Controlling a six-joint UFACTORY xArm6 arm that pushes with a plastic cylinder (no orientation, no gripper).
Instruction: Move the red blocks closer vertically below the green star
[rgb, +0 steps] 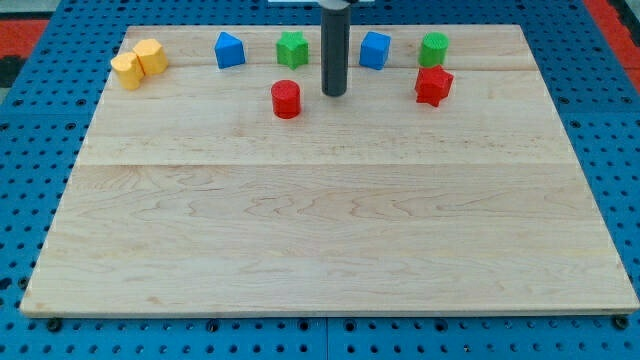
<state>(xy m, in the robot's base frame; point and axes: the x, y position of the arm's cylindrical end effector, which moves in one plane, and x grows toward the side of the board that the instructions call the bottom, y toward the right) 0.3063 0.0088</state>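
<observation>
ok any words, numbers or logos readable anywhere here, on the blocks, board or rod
None: no readable text in this view. The wooden board, the blocks, such as the green star and red cylinder, and the dark rod ending at my tip are all unmarked.

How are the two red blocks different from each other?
The red cylinder is round with a flat top, while the red star has pointed, bumpy edges. The red cylinder sits just to the view's left of my tip, under the green star; the red star sits farther off at the view's right, under the green cylinder. Both are red, look similar in size and rest on the wooden board.
</observation>
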